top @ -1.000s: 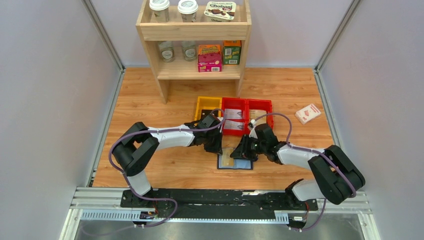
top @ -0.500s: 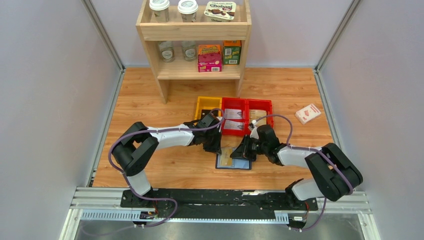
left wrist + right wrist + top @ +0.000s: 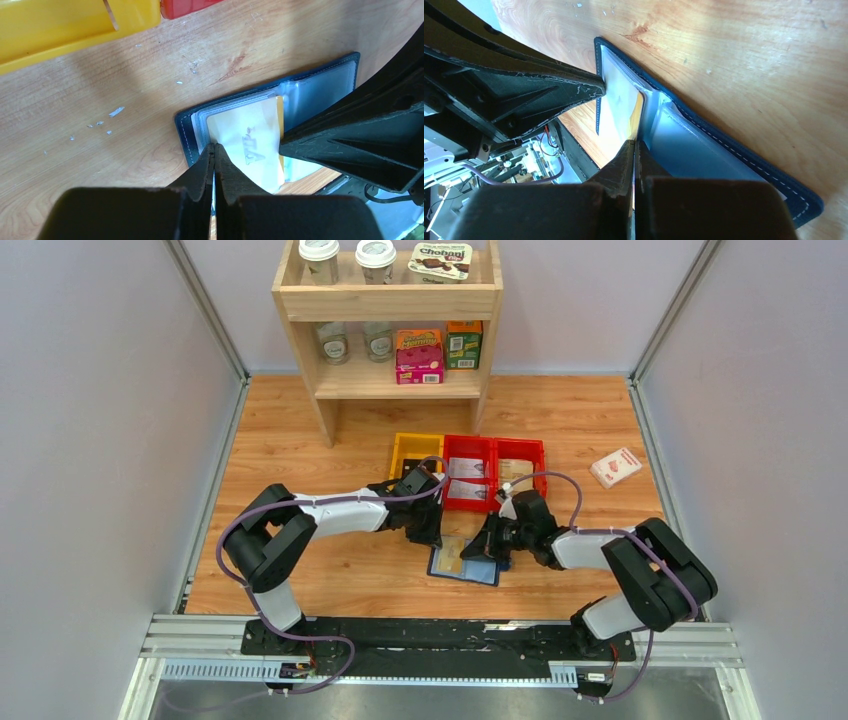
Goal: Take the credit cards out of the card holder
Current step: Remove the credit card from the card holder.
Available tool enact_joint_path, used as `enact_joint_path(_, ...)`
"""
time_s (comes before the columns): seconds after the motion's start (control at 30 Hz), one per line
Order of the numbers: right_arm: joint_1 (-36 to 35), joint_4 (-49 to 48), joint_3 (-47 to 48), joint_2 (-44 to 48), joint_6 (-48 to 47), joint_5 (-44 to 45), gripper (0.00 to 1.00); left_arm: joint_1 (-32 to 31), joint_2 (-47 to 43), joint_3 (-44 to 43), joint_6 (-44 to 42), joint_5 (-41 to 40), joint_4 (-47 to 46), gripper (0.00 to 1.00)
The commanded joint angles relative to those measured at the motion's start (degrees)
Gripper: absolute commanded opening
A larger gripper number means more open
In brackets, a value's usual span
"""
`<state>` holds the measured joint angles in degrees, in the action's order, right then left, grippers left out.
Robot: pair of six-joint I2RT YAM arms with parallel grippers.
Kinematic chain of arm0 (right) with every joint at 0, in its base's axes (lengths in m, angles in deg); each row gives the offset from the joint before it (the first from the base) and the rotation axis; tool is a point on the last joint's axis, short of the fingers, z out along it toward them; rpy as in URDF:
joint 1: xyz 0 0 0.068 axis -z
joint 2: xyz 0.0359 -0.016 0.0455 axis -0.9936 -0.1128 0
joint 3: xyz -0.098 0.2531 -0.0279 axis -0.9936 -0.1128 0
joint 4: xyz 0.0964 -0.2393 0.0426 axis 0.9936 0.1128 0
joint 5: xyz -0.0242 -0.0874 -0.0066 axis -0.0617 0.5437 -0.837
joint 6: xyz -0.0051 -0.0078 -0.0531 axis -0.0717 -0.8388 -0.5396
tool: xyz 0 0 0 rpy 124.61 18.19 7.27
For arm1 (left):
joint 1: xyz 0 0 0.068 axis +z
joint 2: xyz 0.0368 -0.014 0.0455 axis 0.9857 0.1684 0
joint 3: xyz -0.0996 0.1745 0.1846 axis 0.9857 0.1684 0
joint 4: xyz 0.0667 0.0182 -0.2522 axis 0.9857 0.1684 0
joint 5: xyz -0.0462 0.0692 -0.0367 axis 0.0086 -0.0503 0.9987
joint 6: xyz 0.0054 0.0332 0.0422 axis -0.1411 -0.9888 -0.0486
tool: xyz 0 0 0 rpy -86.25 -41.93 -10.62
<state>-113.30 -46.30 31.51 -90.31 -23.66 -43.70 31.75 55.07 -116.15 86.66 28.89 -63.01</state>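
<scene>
1. The card holder [image 3: 465,562] is laid open at mid-table, towards the near edge. A pale credit card [image 3: 250,147] is seen in its left-hand sleeve.
2. The left end effector [image 3: 214,146], fingers pressed together, is set at that sleeve's edge.
3. The right end effector [image 3: 634,144], fingers likewise together, is placed at the holder's fold.
4. Red trays [image 3: 495,440] and a yellow tray [image 3: 415,437] are ranged just beyond.

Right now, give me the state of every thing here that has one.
card holder, open flat, sleeves up.
pale card, still inside a sleeve.
left end effector, shut, tips at the holder's sleeve edge.
right end effector, shut, tips at the holder's fold.
shelf cups, lids on.
</scene>
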Motion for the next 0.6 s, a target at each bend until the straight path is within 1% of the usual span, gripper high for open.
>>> enact_joint_path(0.0,1.2,-1.2,2.4,3.6,-0.4,0.1,0.0,-1.3,0.8,0.6,-0.5,-1.4,1.7,0.04)
enact_joint_path(0.23,2.6,7.1,2.8,6.2,-2.8,1.5,0.0,-0.9,-0.5,1.1,-0.4,-2.8,2.5,0.08)
enact_joint_path(0.33,2.6,7.3,3.1,6.3,-3.0,1.5,0.0,-0.8,-0.5,1.1,-0.4,-3.0,2.7,0.08)
enact_joint_path(0.43,2.6,7.3,3.5,5.7,-3.2,1.5,0.0,-0.9,0.2,0.8,-0.5,-2.4,2.7,0.04)
enact_joint_path(0.47,2.6,7.3,3.6,5.4,-3.1,1.5,0.01,-0.9,0.5,0.8,-0.5,-2.0,2.7,0.0)
enact_joint_path(0.53,2.5,7.7,3.8,4.6,-3.1,1.8,0.14,-0.9,0.7,0.8,-0.4,-1.7,2.7,0.0)
enact_joint_path(0.57,2.6,7.9,3.9,4.4,-3.0,2.0,0.19,-0.9,0.6,1.0,-0.4,-1.9,2.7,0.0)
